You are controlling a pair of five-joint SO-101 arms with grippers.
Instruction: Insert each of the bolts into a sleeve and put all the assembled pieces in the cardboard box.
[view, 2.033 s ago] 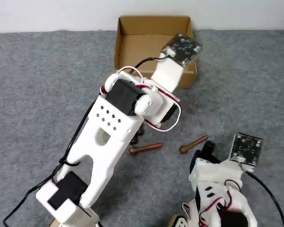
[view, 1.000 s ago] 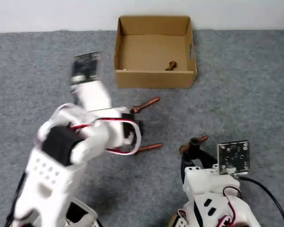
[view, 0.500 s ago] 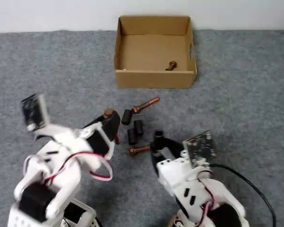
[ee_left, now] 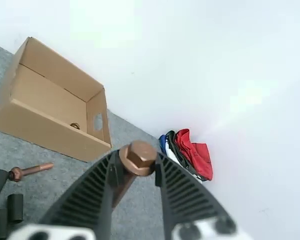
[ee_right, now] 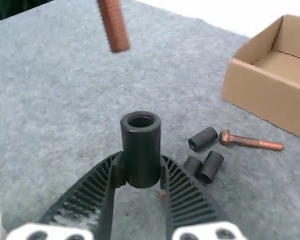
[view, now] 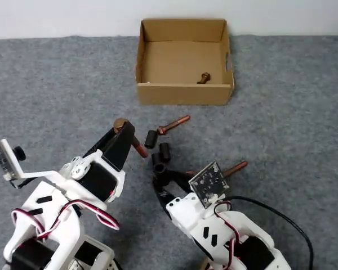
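Copper bolt (view: 136, 145) is pinched in the left gripper (view: 125, 135) at the lower left of the grey carpet (view: 56, 84). The jaws stand at a narrow gap, gripping the shank just under the hex head, and the threaded end slants down toward the middle of the table. The left wrist view sets that head between the black fingers (ee_left: 97, 185). It also brings in a heap of red, blue and white cloth (ee_left: 187, 152) at the foot of the white wall, beyond the cardboard box (ee_left: 50, 132).

From above, the box stands at the carpet's far edge and holds one small copper-headed piece (view: 203, 77) near its front right corner. In front of the box lies a loose bolt (view: 173, 124), with loose sleeves (view: 152, 138) just beside its head.

Right of the left arm, the right gripper (view: 162, 173) clasps an upright sleeve (view: 159, 167), its jaws drawn in narrow against the sleeve's sides. The right wrist view looks straight at the sleeve's open bore and shows the held bolt's threaded tip hanging near it, not touching. It also shows three black sleeves lying by the loose bolt. A third bolt (view: 234, 167) lies farthest right, beside the right arm's camera board (view: 207, 179).
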